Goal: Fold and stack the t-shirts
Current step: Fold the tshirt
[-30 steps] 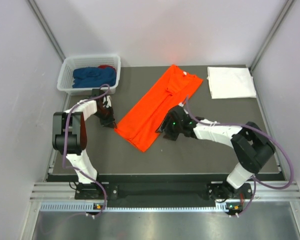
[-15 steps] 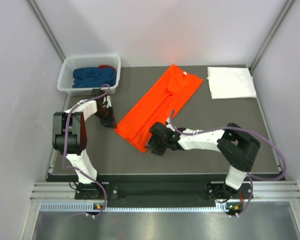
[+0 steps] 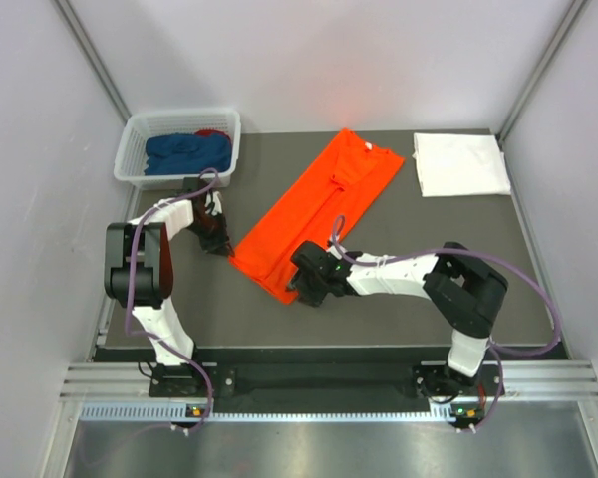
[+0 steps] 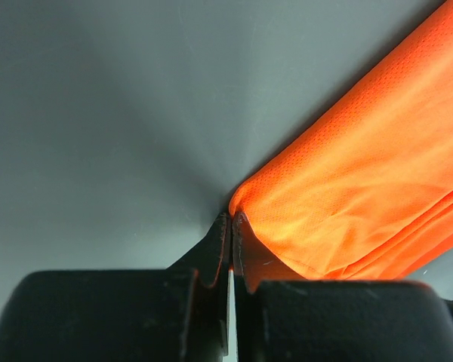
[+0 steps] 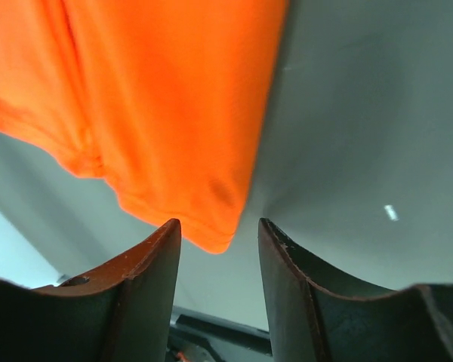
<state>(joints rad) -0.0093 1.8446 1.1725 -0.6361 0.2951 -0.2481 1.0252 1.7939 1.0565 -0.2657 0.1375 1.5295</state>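
The left end effector (image 3: 217, 242) sits low on the counter (image 3: 458, 224) at the near left corner of the orange shirt (image 3: 314, 214). In the left wrist view its fingers (image 4: 220, 235) are pressed together, and the corner of the orange shirt (image 4: 362, 188) meets their tips. It looks pinched there, though the exact hold is hard to make out in the shadow.

The right end effector (image 3: 299, 291) is at the near right corner of the same hem, its arm reaching across the counter from the right. In the right wrist view its jaws are spread, one dark finger (image 5: 155, 256) on each side, and the rounded corner of the orange shirt (image 5: 158, 90) points down into the gap between them. The cloth does not appear to touch either finger.

The orange shirt lies flat as a long folded strip, running diagonally from the near left to the far middle of the counter, with the collar at the far end. A white shirt (image 3: 461, 164) lies folded as a neat rectangle in the far right corner, well apart from the orange one. In the far left corner stands a white basket (image 3: 179, 116) holding a bunched blue shirt (image 3: 187, 151), with a bit of red shirt (image 3: 214, 133) showing behind it.
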